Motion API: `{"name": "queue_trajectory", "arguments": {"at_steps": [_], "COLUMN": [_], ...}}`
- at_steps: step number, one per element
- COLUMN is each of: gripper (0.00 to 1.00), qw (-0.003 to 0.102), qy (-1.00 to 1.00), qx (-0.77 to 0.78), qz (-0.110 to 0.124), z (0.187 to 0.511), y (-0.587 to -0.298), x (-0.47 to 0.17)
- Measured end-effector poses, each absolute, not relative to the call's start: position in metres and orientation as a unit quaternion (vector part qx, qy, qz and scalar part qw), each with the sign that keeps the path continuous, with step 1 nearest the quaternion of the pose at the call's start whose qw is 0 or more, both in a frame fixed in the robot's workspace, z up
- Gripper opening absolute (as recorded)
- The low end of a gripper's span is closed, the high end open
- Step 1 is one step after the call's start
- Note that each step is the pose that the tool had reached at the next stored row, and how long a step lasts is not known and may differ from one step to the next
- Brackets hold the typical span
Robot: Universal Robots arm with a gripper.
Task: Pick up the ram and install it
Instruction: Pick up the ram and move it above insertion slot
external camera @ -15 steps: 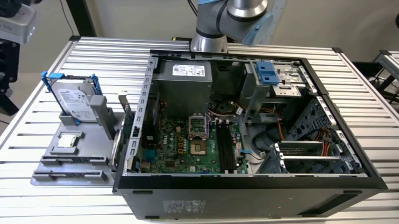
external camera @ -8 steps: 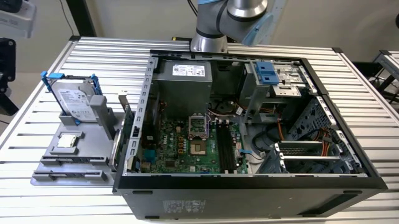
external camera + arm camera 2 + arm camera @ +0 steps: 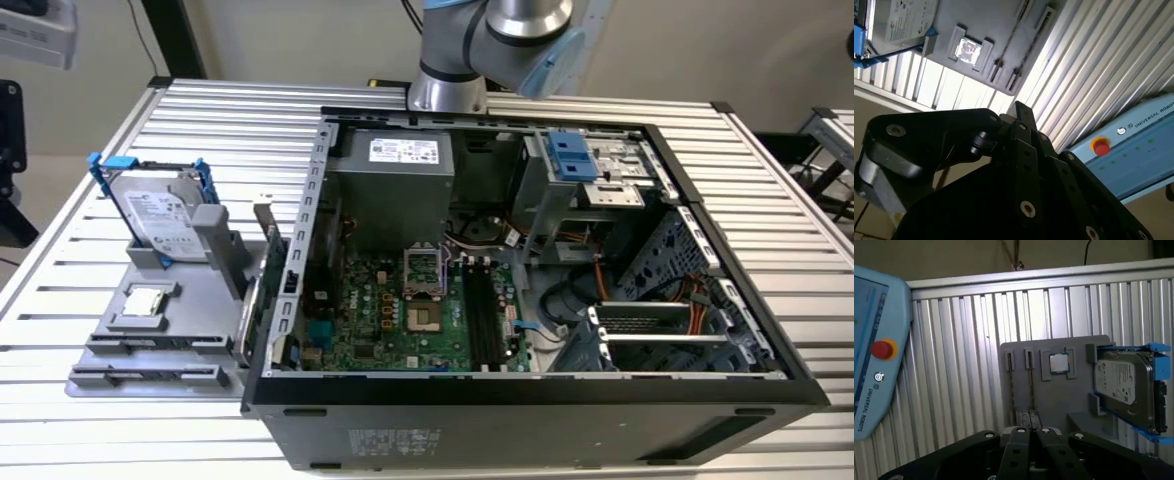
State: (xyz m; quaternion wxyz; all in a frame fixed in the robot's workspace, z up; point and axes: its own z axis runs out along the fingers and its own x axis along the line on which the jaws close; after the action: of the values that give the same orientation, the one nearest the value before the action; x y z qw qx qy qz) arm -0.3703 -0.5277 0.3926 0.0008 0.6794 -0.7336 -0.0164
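The black two-finger tool (image 3: 1030, 428) hangs high above the ribbed aluminium counter (image 3: 954, 370). Its tips look pressed together, with nothing between them. The ram (image 3: 1031, 390), a long thin dark stick, seems to stand on its edge in a narrow slot of the flat grey plastic holder (image 3: 1054, 400), near the small square silver chip (image 3: 1058, 363). I judge that the step in hand is the approach for the pick. To do it well, the tool should be spread, turned so that its pads face the flat sides of the stick, and lowered straight over its middle.
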Motion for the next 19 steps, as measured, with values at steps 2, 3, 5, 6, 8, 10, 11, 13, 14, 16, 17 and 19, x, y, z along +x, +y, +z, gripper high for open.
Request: {"name": "queue_trajectory", "arguments": {"at_steps": [2,3,5,6,8,10,11,13,14,16,17,19], "gripper": [0.00,0.00,0.00,0.00,0.00,0.00,0.00,0.00,0.00,0.00,0.00,0.00], "qw": [0.001,0.001,0.001,0.002,0.002,0.002,0.002,0.002,0.002,0.002,0.002,0.002], "qy": [-0.721,-0.715,-0.706,-0.702,-0.697,-0.693,-0.692,-0.691,-0.691,-0.691,-0.691,-0.691], "qx": [0.692,0.698,0.708,0.712,0.717,0.721,0.722,0.722,0.722,0.722,0.722,0.722], "qz": [-0.016,-0.016,-0.016,-0.016,-0.016,-0.016,-0.016,-0.016,-0.016,-0.016,-0.016,-0.016], "z": [0.3926,0.3926,0.3926,0.3926,0.3926,0.3926,0.3926,0.3926,0.3926,0.3926,0.3926,0.3926], "y": [-0.5277,-0.5277,-0.5277,-0.5277,-0.5277,-0.5277,-0.5277,-0.5277,-0.5277,-0.5277,-0.5277,-0.5277], "x": [-0.3704,-0.3703,-0.3703,-0.3703,-0.3704,-0.3704,-0.3704,-0.3703,-0.3703,-0.3704,-0.3703,-0.3703]}}
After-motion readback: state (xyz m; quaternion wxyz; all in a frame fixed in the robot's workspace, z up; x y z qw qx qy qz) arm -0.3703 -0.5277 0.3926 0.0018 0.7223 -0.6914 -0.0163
